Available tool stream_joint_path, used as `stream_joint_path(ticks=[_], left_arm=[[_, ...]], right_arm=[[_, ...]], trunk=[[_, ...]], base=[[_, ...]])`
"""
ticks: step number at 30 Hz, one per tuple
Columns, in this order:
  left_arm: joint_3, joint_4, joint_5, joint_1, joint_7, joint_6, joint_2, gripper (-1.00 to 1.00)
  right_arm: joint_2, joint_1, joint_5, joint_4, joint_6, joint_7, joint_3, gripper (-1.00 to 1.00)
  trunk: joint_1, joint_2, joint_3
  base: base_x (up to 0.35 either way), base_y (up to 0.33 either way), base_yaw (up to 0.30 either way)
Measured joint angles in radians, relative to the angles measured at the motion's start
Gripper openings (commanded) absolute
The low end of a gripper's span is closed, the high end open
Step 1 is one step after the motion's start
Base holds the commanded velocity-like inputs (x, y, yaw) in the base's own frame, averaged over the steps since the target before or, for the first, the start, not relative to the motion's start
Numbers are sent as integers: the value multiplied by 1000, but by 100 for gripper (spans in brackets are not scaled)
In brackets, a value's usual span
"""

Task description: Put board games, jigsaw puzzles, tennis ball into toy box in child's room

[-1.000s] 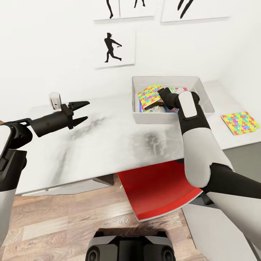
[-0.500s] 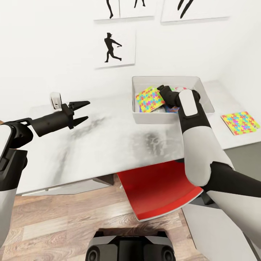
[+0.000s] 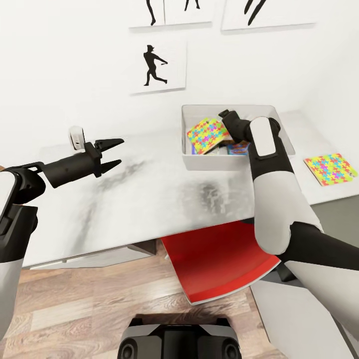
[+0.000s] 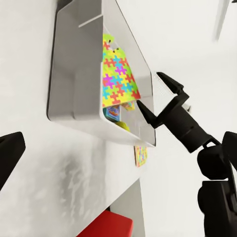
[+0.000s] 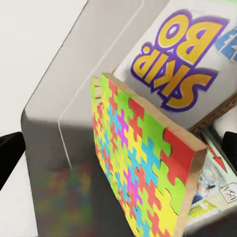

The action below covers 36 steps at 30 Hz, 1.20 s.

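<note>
The table (image 3: 149, 199) takes up most of the head view, light grey top with a red chair (image 3: 214, 264) tucked under its near edge. On the wall behind hang batter silhouette prints (image 3: 158, 66).

The bin (image 3: 199, 162) sits at the back of the table, just right of centre. Inside it one puzzle (image 3: 208, 133) leans tilted against the left wall, standing on edge rather than flat. Under and behind it is the SKIP-BO box (image 5: 185, 54), with another game box (image 3: 238, 147) toward the bin's right side, too covered to read.

The second puzzle (image 3: 330, 168) lies flat on the table, right of the bin and well apart from it.

The right claw (image 4: 150, 96) is over the bin, fingers spread, just beside the tilted puzzle's right edge; it isn't gripping anything. The left claw (image 3: 111, 153) hovers over the left part of the table, fingers apart and empty, well away from the bin.
</note>
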Motion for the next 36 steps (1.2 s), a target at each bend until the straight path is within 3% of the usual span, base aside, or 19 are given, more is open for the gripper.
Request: stream_joint_path(ticks=[13, 22, 28, 32, 36], left_arm=[[-2, 0, 0, 0, 0, 0, -11, 100], [-16, 0, 0, -2, 3, 0, -14, 100], [-18, 0, 0, -7, 3, 0, -15, 100], [-20, 0, -1, -11, 10, 0, -23, 100], [-20, 0, 0, -24, 35, 0, -38, 100]], right_arm=[[-1, 3, -2, -163, 61, -62, -2, 100], [-4, 18, 0, -388, 163, -84, -10, 100], [-12, 22, 1, -457, 206, -106, -12, 100], [-37, 31, 1, -506, 228, -123, -13, 100], [-89, 88, -8, -633, 283, -127, -13, 100]], trunk=[[0, 0, 0], [0, 0, 0], [0, 0, 0], [0, 0, 0], [0, 0, 0]], base=[[0, 0, 0], [0, 0, 0], [0, 0, 0], [0, 0, 0], [0, 0, 0]])
